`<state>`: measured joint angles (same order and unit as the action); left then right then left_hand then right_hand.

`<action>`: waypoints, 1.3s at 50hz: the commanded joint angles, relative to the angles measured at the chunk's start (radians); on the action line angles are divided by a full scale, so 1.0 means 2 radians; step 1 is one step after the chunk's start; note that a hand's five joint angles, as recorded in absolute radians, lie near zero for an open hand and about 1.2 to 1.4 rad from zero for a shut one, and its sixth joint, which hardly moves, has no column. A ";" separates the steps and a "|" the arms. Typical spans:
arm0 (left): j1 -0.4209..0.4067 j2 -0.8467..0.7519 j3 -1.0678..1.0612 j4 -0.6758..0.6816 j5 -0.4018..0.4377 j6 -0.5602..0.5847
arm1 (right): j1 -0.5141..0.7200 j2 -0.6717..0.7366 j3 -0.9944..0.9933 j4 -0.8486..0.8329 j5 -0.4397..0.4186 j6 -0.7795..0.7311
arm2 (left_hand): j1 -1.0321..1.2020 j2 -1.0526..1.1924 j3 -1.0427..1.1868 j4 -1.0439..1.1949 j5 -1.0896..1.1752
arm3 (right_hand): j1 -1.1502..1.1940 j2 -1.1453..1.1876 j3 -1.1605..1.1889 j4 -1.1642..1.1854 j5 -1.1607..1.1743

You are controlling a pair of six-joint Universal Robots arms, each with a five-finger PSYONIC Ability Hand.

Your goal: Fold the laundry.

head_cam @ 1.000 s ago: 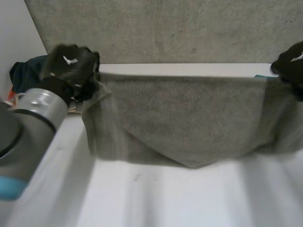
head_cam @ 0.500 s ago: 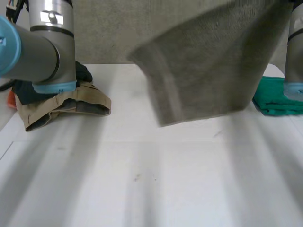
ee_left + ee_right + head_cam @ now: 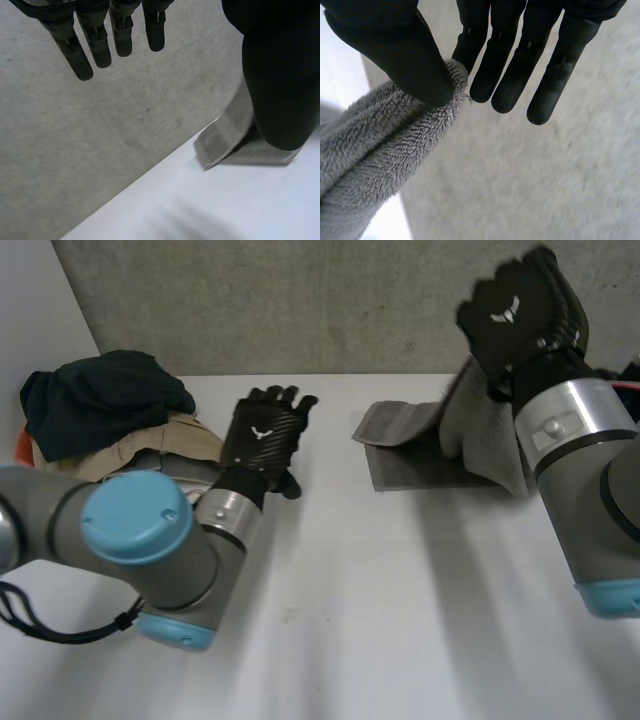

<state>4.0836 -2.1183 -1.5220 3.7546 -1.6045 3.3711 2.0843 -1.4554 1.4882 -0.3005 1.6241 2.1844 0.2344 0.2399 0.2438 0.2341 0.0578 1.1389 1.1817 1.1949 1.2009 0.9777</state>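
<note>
A grey towel (image 3: pixel 408 456) lies bunched at the back right of the white table (image 3: pixel 400 620), one part rising to my right hand (image 3: pixel 520 315). That hand is raised above the table, and in the right wrist view its thumb (image 3: pixel 405 50) pinches the towel's fluffy edge (image 3: pixel 375 155) against a finger. My left hand (image 3: pixel 262 435) hovers low over the table's left side, fingers (image 3: pixel 100 45) straight and holding nothing. In the left wrist view a towel corner (image 3: pixel 225 142) lies on the table beyond its thumb.
A pile of clothes sits at the back left: a dark green garment (image 3: pixel 105 390) on top of a tan one (image 3: pixel 170 440). A grey wall (image 3: pixel 350 300) runs behind the table's far edge.
Both hands held the towel spread, then swung it up high. Now my left hand has let go and dropped toward the middle, and the towel has sunk onto the table under my right hand.
</note>
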 commanded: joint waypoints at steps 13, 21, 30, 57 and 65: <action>-0.035 -0.106 0.102 0.000 -0.003 -0.084 | 0.143 -0.130 -0.009 0.067 -0.005 0.003 | 0.102 0.100 0.098 0.102 0.103 | 0.129 0.107 0.101 0.098 0.122; -0.025 -0.114 0.092 -0.006 -0.014 -0.080 | 0.134 -0.142 -0.012 0.070 0.015 -0.001 | 0.581 0.578 0.576 0.581 0.582 | 0.129 0.107 0.101 0.098 0.122; 0.067 0.072 -0.010 -0.023 -0.028 -0.008 | 0.005 -0.134 -0.009 0.109 0.017 -0.006 | 0.581 0.578 0.576 0.581 0.582 | 0.129 0.107 0.101 0.098 0.122; 0.120 0.119 -0.054 -0.247 0.112 0.040 | -0.047 0.040 0.018 0.158 0.009 -0.007 | 0.577 0.574 0.572 0.577 0.578 | 0.129 0.107 0.101 0.098 0.122; 0.118 0.012 0.148 -0.223 0.104 0.041 | -0.043 0.149 -0.127 0.104 0.014 0.010 | 0.581 0.578 0.576 0.581 0.582 | 0.129 0.107 0.101 0.098 0.122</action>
<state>4.3237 -1.9657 -1.5010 3.2572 -1.3807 3.4527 1.9923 -1.3062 1.4523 0.0049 1.6448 2.1783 1.1418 1.1965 1.1931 1.1979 0.9561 1.1389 1.1818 1.1949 1.2009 0.9777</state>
